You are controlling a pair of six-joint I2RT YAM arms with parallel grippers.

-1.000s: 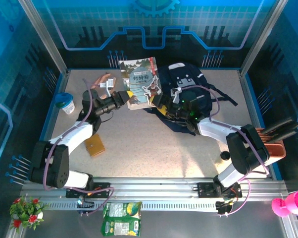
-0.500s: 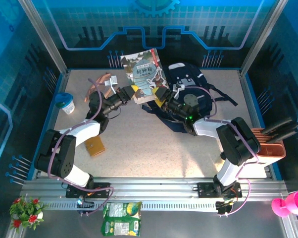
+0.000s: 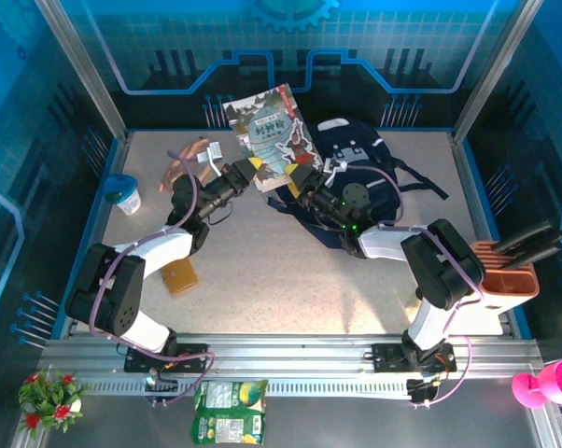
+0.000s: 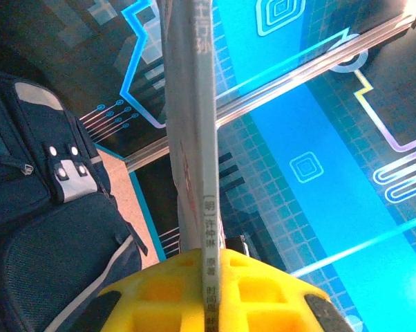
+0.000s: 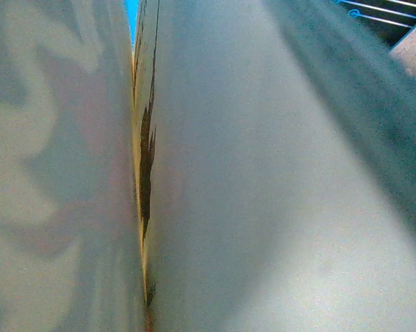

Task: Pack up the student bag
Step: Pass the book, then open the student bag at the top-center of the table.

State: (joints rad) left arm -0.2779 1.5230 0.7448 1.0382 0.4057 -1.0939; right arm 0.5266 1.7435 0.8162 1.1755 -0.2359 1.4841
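Observation:
An illustrated book (image 3: 273, 136) is held up off the table, tilted, just left of the student bag (image 3: 363, 154), a dark navy backpack lying at the back middle. My left gripper (image 3: 250, 167) is shut on the book's lower left edge; in the left wrist view the yellow fingers (image 4: 159, 290) clamp the white spine (image 4: 208, 207), with the bag (image 4: 42, 214) to the left. My right gripper (image 3: 299, 176) grips the book's lower right corner over the bag's front. The right wrist view is taken up by the book's pages (image 5: 263, 180) at close range, fingers hidden.
A pinkish-brown pouch (image 3: 186, 157) lies at the back left, a white cup with a blue lid (image 3: 123, 194) at the left edge, and a brown wallet (image 3: 178, 275) by my left arm. An orange holder (image 3: 511, 276) stands at the right edge.
The book, already held up, has moved a little back and to the right and tilted more. Both grippers moved up and back with it.

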